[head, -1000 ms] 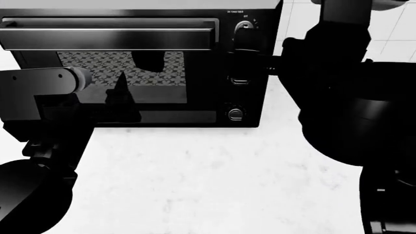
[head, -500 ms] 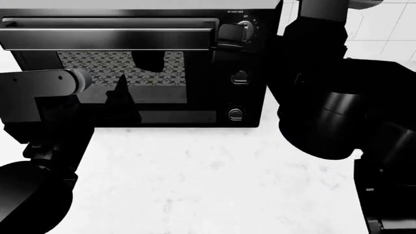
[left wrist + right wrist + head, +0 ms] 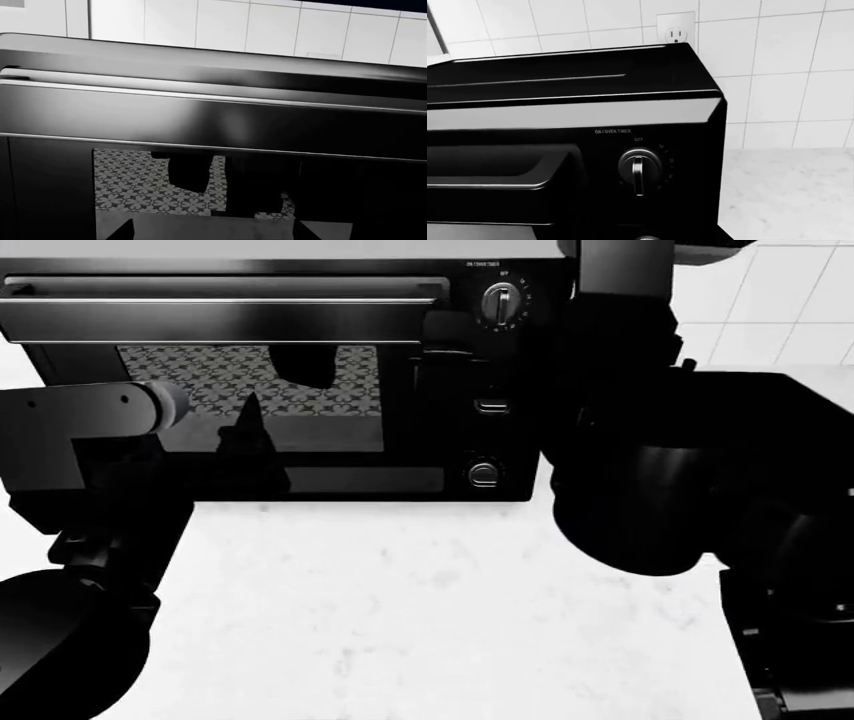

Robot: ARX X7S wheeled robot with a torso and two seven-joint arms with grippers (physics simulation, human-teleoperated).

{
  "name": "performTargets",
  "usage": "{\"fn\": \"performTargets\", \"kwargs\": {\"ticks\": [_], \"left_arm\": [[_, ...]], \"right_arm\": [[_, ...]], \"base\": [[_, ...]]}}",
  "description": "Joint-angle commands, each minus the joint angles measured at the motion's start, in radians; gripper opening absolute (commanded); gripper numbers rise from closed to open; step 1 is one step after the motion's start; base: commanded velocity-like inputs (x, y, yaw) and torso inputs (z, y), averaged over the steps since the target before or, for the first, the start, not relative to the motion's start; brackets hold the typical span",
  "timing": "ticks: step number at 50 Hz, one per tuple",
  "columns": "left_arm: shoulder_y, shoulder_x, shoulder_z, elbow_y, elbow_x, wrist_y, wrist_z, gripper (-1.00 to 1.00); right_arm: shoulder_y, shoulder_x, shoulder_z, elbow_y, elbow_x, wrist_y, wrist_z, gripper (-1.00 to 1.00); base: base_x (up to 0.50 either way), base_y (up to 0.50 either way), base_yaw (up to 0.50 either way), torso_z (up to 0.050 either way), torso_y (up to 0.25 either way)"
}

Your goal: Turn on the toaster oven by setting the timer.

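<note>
The toaster oven [image 3: 267, 390] is a black box with a glass door, patterned mesh inside and a long silver bar handle [image 3: 227, 320]. Three knobs run down its right panel: top [image 3: 503, 302], middle [image 3: 491, 405], bottom [image 3: 483, 474]. The right wrist view shows the top knob [image 3: 639, 171] under "ON / OVEN TIMER", its grip vertical. My right arm [image 3: 641, 480] is a dark mass beside the panel; its gripper merges with the black oven front. My left gripper [image 3: 254, 440] hangs before the door glass, its fingertips [image 3: 121, 231] wide apart below the handle [image 3: 213, 120].
The oven stands on a white marble counter [image 3: 427, 600]. A white tiled wall [image 3: 774, 75] with a power outlet [image 3: 676, 29] is behind it. My right arm hides the counter to the right of the oven.
My right arm has moved left and lower in the head view. Its gripper has come away from the top knob, which now shows fully. The left arm has not moved.
</note>
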Motion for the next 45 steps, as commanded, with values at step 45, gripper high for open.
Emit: {"fn": "performTargets", "kwargs": {"ticks": [45], "left_arm": [[0.007, -0.022, 0.004, -0.010, -0.045, 0.023, -0.037, 1.00]], "right_arm": [[0.017, 0.024, -0.048, 0.006, -0.025, -0.014, -0.032, 1.00]], "base": [[0.00, 0.00, 0.00, 0.000, 0.000]]}}
